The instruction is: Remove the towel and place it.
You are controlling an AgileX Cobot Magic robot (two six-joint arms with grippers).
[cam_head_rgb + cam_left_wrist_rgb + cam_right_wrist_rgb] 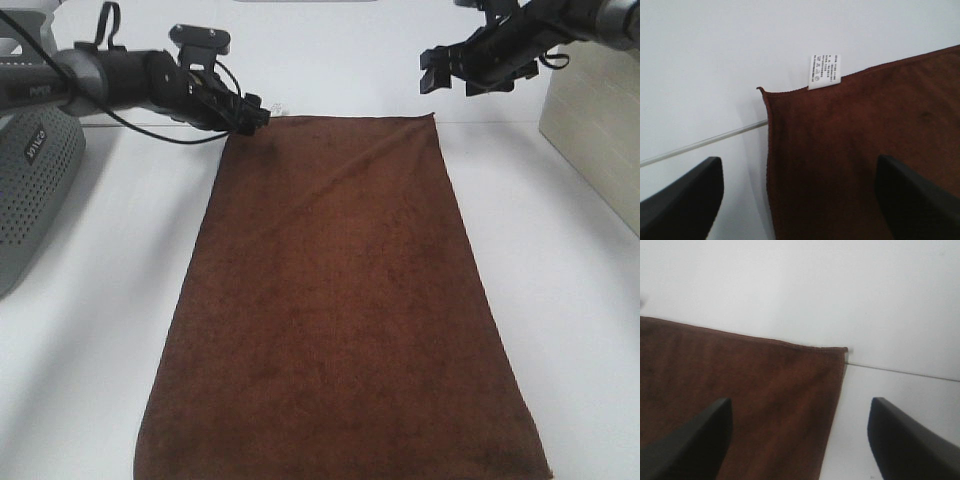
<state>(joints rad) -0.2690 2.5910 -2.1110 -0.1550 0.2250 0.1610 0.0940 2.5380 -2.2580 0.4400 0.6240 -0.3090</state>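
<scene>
The dark brown towel (340, 300) lies flat on the white table, its long side running from the front edge to the back. My left gripper (255, 112) is open and low at the towel's far left corner. In the left wrist view the towel (850, 150) and its white tag (823, 71) lie ahead of the spread fingers (685, 200). My right gripper (432, 72) is open and hovers above the far right corner. In the right wrist view that corner of the towel (740, 385) sits between the fingers (910, 440). Neither gripper holds anything.
A grey perforated basket (30, 190) stands at the left edge of the table. A beige box (595, 130) stands at the back right. A thin seam (705, 142) runs across the white table near the towel's far edge.
</scene>
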